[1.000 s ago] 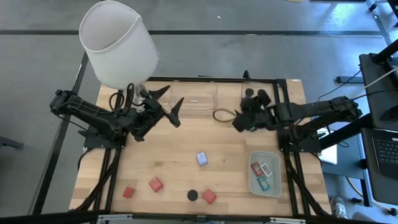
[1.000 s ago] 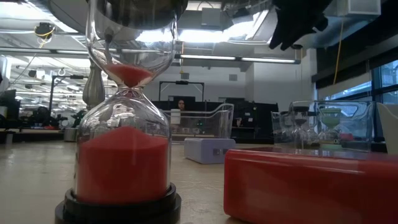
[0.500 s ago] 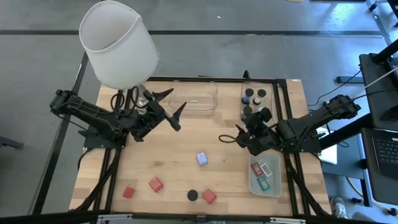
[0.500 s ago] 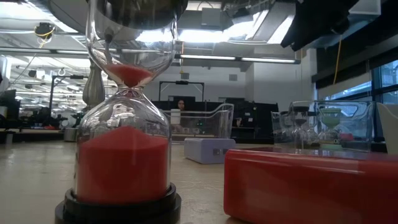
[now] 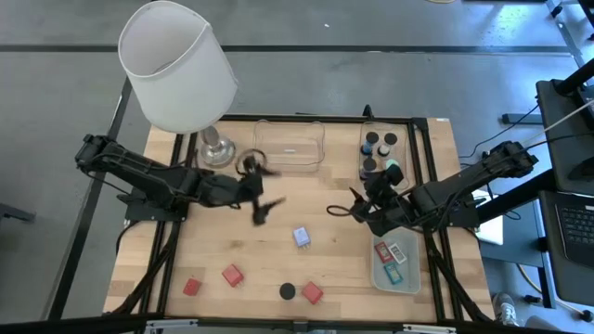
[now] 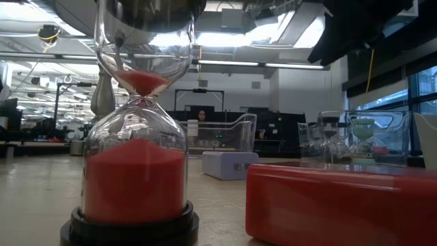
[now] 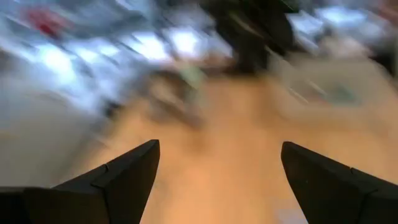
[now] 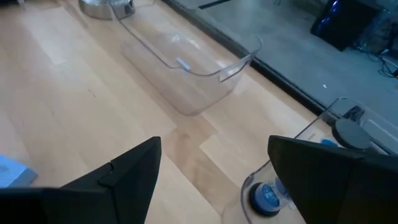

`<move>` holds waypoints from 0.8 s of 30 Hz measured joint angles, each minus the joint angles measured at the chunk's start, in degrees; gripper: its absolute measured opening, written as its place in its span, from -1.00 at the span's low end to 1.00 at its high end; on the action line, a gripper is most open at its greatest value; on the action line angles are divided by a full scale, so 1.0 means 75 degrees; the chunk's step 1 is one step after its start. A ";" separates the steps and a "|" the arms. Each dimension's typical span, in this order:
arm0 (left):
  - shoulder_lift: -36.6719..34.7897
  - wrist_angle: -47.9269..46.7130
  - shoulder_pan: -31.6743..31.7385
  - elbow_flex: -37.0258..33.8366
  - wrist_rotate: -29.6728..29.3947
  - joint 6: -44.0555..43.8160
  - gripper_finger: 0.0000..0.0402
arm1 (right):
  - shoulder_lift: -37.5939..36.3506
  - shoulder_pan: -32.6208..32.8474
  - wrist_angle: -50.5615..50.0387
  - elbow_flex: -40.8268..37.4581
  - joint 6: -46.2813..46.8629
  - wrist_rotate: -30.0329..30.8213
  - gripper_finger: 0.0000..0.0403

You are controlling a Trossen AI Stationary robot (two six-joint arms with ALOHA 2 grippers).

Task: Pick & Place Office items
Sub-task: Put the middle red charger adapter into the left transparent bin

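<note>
Two grippers hang over the wooden table (image 5: 186, 250). The left gripper (image 5: 260, 190) is out over the middle, just in front of the clear tray (image 5: 290, 147), its fingers spread apart and holding nothing. The right gripper (image 5: 342, 201) sits near the narrow tray of hourglasses, fingers also apart and empty. On the bare wood lie a lavender cube (image 5: 302, 237), three red blocks (image 5: 232, 275) and a black-capped hourglass (image 5: 288, 291) along the front edge. Flat red, white and teal pieces (image 5: 393, 258) rest in the pale-green tray (image 5: 376, 278). A white-shaded lamp (image 5: 176, 65) stands at the back left.
</note>
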 joint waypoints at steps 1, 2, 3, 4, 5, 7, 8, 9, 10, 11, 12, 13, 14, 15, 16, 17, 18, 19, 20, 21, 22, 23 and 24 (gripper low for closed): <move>0.0001 -0.0551 -0.0030 0.0001 0.0642 -0.0345 0.66 | 0.0000 0.0000 0.0001 -0.0016 0.0000 -0.0061 0.49; 0.0005 -0.1083 -0.0089 -0.0004 0.1323 -0.0682 0.66 | 0.0000 0.0000 0.0006 -0.0019 0.0000 -0.0092 0.49; 0.0007 -0.1507 -0.0152 -0.0005 0.2026 -0.1047 0.66 | 0.0000 0.0000 0.0024 -0.0029 0.0000 -0.0122 0.49; 0.0007 -0.1893 -0.0218 -0.0004 0.2741 -0.1432 0.66 | 0.0000 0.0000 0.0021 -0.0035 0.0000 -0.0131 0.49; 0.0009 -0.2296 -0.0296 0.0000 0.3479 -0.1834 0.66 | 0.0000 0.0000 0.0024 -0.0038 0.0000 -0.0121 0.49; 0.0062 -0.2968 -0.0524 -0.0037 0.4574 -0.2454 0.66 | 0.0000 0.0000 0.0030 -0.0036 0.0000 -0.0045 0.49; 0.0071 -0.3180 -0.0668 -0.0101 0.4868 -0.2712 0.66 | 0.0000 0.0000 0.0038 -0.0036 -0.0002 -0.0010 0.49; 0.0078 -0.3300 -0.0850 -0.0185 0.4961 -0.2860 0.66 | 0.0000 0.0000 0.0061 -0.0036 0.0000 0.0036 0.49; 0.0101 -0.3286 -0.1031 -0.0284 0.4957 -0.2928 0.66 | 0.0000 0.0000 0.0068 -0.0036 0.0002 0.0093 0.49; 0.0146 -0.3254 -0.1209 -0.0375 0.4872 -0.2937 0.66 | 0.0000 0.0000 0.0073 -0.0036 0.0003 0.0157 0.49; 0.0204 -0.3246 -0.1387 -0.0463 0.4756 -0.2928 0.66 | 0.0000 0.0000 0.0117 -0.0036 0.0003 0.0229 0.49; 0.0276 -0.3221 -0.1542 -0.0542 0.4694 -0.2873 0.66 | 0.0000 0.0000 0.0168 -0.0036 0.0006 0.0301 0.49; 0.0377 -0.3153 -0.1663 -0.0595 0.4679 -0.2785 0.66 | 0.0000 0.0000 0.0183 -0.0036 0.0003 0.0355 0.49; 0.0480 -0.3039 -0.1766 -0.0644 0.4672 -0.2679 0.66 | 0.0000 0.0000 0.0213 -0.0036 0.0002 0.0378 0.49; 0.0590 -0.2967 -0.1883 -0.0690 0.4662 -0.2559 0.66 | 0.0000 0.0000 0.0252 -0.0036 -0.0003 0.0379 0.49; 0.0714 -0.2896 -0.1991 -0.0708 0.4637 -0.2441 0.66 | 0.0000 0.0000 0.0254 -0.0036 0.0000 0.0376 0.49; 0.0857 -0.2784 -0.2085 -0.0708 0.4622 -0.2291 0.66 | 0.0000 0.0000 0.0251 -0.0036 -0.0003 0.0376 0.49; 0.1029 -0.2629 -0.2201 -0.0708 0.4612 -0.2143 0.66 | 0.0000 0.0000 0.0253 -0.0036 -0.0002 0.0379 0.49; 0.1189 -0.2492 -0.2308 -0.0708 0.4614 -0.2059 0.66 | 0.0000 0.0000 0.0254 -0.0036 -0.0003 0.0384 0.49; 0.1359 -0.2334 -0.2415 -0.0708 0.4625 -0.2038 0.66 | 0.0000 0.0000 0.0252 -0.0036 0.0000 0.0384 0.49; 0.1561 -0.2128 -0.2520 -0.0708 0.4664 -0.2037 0.66 | 0.0000 0.0000 0.0254 -0.0036 0.0001 0.0382 0.49; 0.1744 -0.1967 -0.2626 -0.0708 0.4713 -0.2038 0.66 | 0.0000 0.0000 0.0254 -0.0036 0.0010 0.0382 0.49; 0.1914 -0.1856 -0.2736 -0.0708 0.4757 -0.2036 0.66 | 0.0000 0.0000 0.0255 -0.0036 0.0047 0.0372 0.49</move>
